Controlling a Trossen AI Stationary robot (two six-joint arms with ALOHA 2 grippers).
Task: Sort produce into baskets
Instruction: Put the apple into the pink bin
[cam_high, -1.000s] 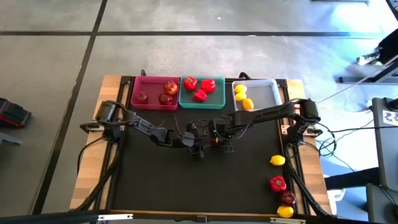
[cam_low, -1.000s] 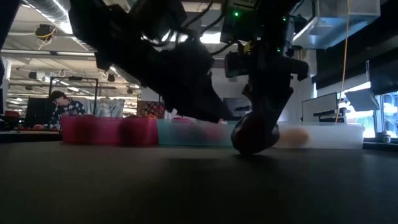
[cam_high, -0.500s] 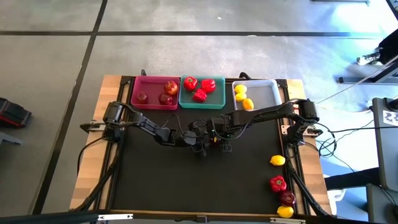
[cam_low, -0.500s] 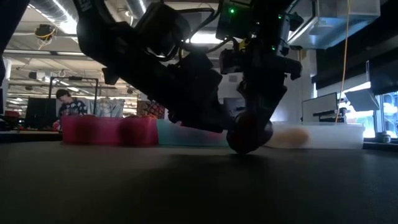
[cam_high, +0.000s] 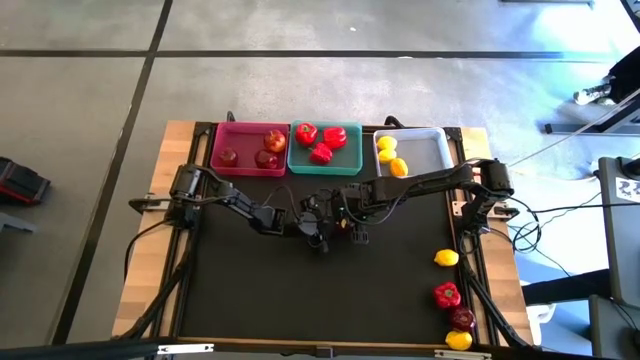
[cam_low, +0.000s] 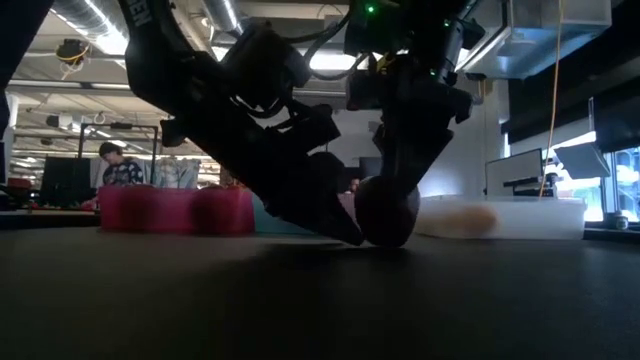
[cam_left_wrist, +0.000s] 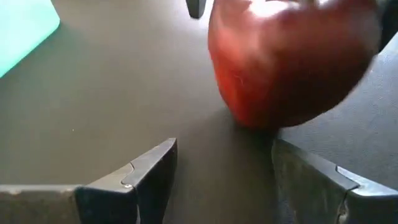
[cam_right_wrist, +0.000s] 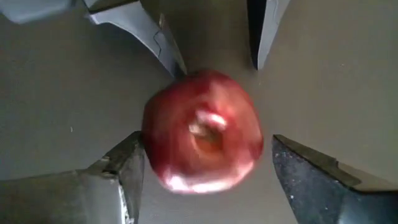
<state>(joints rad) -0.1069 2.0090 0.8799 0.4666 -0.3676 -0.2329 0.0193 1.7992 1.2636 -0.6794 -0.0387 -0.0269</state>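
Both claws meet at a dark red round apple (cam_right_wrist: 202, 130): right claw (cam_right_wrist: 205, 165) spread around it, left claw (cam_left_wrist: 217, 165) spread just beside it.

Produce and baskets, counted

Five apples (cam_high: 275, 139), four peppers (cam_high: 335, 137), four lemons (cam_high: 446, 258); three baskets: one pink (cam_high: 218, 150), one teal (cam_high: 353, 165), one white (cam_high: 430, 152).

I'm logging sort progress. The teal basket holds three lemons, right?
Not quite. The teal basket holds three red peppers, not lemons. The high view shows it.
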